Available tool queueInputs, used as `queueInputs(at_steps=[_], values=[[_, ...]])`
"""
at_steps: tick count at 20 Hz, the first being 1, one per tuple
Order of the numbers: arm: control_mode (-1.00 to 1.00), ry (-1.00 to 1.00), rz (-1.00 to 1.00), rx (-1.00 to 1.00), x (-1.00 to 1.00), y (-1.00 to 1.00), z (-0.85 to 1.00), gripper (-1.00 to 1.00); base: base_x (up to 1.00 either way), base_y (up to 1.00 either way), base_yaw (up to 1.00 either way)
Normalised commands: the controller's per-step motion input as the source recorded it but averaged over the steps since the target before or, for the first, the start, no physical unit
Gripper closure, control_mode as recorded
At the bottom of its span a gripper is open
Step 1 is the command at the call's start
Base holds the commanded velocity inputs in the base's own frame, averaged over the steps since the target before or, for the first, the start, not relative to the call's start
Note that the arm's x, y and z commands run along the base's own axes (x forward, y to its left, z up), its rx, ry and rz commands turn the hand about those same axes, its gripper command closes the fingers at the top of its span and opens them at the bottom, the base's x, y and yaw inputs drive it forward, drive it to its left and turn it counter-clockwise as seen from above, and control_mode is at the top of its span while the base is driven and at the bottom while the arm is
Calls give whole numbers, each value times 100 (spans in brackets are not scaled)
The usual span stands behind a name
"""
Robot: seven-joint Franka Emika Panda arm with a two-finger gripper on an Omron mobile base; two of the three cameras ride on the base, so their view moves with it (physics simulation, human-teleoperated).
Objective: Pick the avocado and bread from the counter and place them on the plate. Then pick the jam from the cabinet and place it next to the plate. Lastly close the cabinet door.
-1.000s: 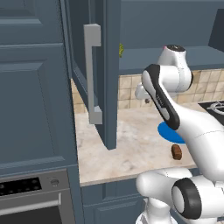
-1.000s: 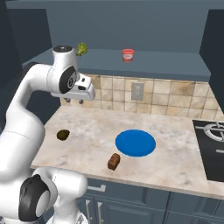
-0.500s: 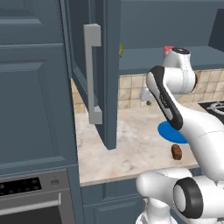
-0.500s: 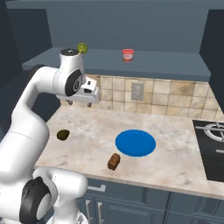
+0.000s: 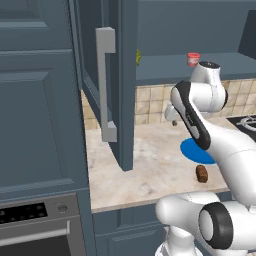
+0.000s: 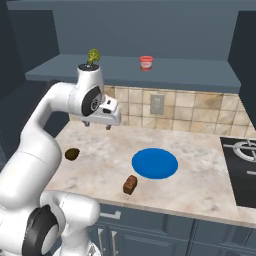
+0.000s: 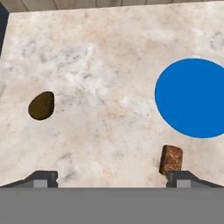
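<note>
on the marble counter [image 6: 200,180] from left to right: avocado [image 6: 72,154] lying alone, gripper [image 6: 97,124] high above with jaws spread wide and empty, bread [image 6: 130,184] just before the blue plate [image 6: 155,163], jam [image 6: 146,62] up on the cabinet shelf beside the open cabinet door [image 5: 117,85].

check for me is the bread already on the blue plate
No, the bread lies on the counter just in front of the blue plate, apart from its rim, and the plate holds nothing.
</note>
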Motion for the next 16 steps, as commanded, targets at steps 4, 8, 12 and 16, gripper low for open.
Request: queueInputs(at_steps=[4, 8, 12, 16], values=[[-100, 6, -10, 0, -4, -10, -35, -100, 0, 0, 0], [-100, 5, -12, 0, -10, -9, -39, -100, 0, 0, 0], [-100, 3, -13, 0, -15, -11, -41, -100, 0, 0, 0], [-100, 3, -13, 0, -13, -15, -41, -100, 0, 0, 0]])
